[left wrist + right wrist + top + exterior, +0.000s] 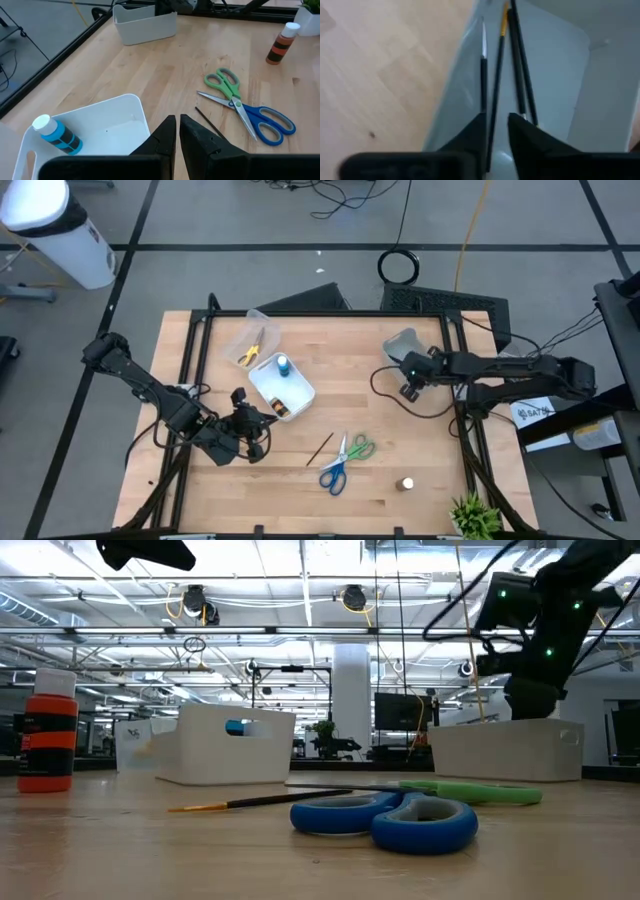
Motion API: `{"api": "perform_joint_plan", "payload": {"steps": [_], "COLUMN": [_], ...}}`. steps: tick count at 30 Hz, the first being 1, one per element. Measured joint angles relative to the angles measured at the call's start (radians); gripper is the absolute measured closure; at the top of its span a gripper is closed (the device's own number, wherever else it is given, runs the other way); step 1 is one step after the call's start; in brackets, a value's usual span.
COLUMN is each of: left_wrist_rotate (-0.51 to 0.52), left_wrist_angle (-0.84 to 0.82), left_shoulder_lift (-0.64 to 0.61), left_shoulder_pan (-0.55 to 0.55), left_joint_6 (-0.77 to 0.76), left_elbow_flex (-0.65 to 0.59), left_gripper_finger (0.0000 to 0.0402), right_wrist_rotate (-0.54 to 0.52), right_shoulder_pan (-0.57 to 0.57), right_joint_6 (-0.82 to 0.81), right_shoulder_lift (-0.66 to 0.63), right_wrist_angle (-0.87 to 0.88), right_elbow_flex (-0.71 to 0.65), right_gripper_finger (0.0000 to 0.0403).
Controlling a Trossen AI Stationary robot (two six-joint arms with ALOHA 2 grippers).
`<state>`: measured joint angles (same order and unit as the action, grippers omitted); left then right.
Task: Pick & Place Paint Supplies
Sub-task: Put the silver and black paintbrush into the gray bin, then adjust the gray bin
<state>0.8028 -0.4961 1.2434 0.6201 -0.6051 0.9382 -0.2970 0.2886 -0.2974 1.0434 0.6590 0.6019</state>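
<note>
Green-handled scissors (357, 447) and blue-handled scissors (333, 474) lie flat on the table beside a thin dark paintbrush (319, 449). A white-capped red-brown bottle (405, 483) stands near the front edge. A blue bottle (56, 135) lies in the white bin (283, 387). My left gripper (177, 134) is shut and empty at that bin's near-left corner. My right gripper (496, 131) hovers over a grey-white bin (400, 345) holding several paintbrushes (520, 65), its fingers a narrow gap apart. My right gripper points down into the grey-white bin. One brush's shaft (495, 100) runs into the gap beside one finger (476, 134). I cannot tell whether the finger touches it.
A clear bin (252, 340) with yellow-handled scissors (248, 355) stands at the far left of the table. A second small bottle (280, 410) lies in the white bin. An orange bottle (48, 730) stands at the left in the low view. Bare wood lies in the table's middle.
</note>
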Motion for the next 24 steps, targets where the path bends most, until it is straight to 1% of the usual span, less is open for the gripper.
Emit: {"api": "perform_joint_plan", "payload": {"steps": [3, 6, 8, 10, 11, 14, 15, 16, 17, 20, 24], "left_wrist_rotate": [0.000, 0.000, 0.000, -0.002, -0.009, -0.017, -0.017, -0.017, -0.017, -0.017, -0.018], "left_wrist_angle": [0.000, 0.000, 0.000, -0.001, 0.000, -0.001, 0.000, -0.001, -0.001, -0.001, 0.000], "left_shoulder_lift": [0.000, 0.000, 0.000, 0.000, 0.000, 0.000, 0.000, 0.000, 0.000, 0.000, 0.000], "left_shoulder_pan": [0.000, 0.000, 0.000, 0.000, 0.000, 0.000, 0.000, 0.000, 0.000, 0.000, 0.000], "left_joint_6": [-0.017, -0.026, -0.027, -0.029, -0.029, -0.028, -0.028, -0.025, -0.025, -0.025, -0.025], "left_elbow_flex": [0.000, 0.000, 0.000, 0.000, 0.000, 0.000, 0.000, 0.000, 0.000, 0.000, 0.000], "left_gripper_finger": [0.0364, 0.0364, 0.0364, 0.0364, 0.0364, 0.0364, 0.0364, 0.0364, 0.0364, 0.0364, 0.0364], "right_wrist_rotate": [0.064, 0.093, 0.092, 0.082, 0.055, -0.098, -0.122, -0.121, -0.099, -0.050, -0.094], "right_shoulder_pan": [0.029, 0.030, 0.025, 0.025, 0.028, 0.033, 0.033, 0.037, 0.038, 0.039, 0.040], "right_joint_6": [0.003, -0.005, -0.010, -0.051, -0.074, -0.193, -0.247, -0.294, -0.335, -0.400, -0.377], "right_shoulder_lift": [-0.027, -0.080, -0.117, -0.147, -0.158, -0.181, -0.185, -0.186, -0.186, -0.176, -0.156], "right_wrist_angle": [0.020, 0.038, 0.066, 0.163, 0.232, 0.476, 0.548, 0.611, 0.654, 0.729, 0.676], "right_elbow_flex": [0.068, 0.135, 0.147, 0.174, 0.192, 0.217, 0.215, 0.210, 0.202, 0.157, 0.101], "right_gripper_finger": [0.0270, 0.0225, 0.0202, 0.0190, 0.0188, 0.0198, 0.0204, 0.0211, 0.0218, 0.0239, 0.0260]}}
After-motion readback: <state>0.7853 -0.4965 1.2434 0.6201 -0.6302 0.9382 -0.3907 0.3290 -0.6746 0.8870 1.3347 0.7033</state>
